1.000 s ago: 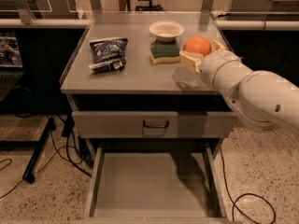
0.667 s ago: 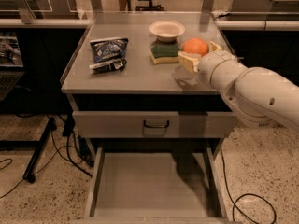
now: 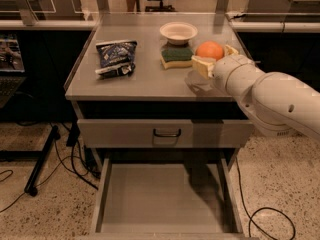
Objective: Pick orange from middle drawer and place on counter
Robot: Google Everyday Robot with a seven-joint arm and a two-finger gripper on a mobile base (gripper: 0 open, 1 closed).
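Jaws of the gripper [image 3: 214, 59] are opening around the small round orange fruit [image 3: 209, 49]. It is on the flat grey metal tabletop [image 3: 145, 79], just beside a green-topped sponge [image 3: 176, 56].

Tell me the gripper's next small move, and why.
Probably keep opening. The gripper is letting go of the orange on the counter, right of the sponge. The orange is out of the middle drawer and seems already set down.
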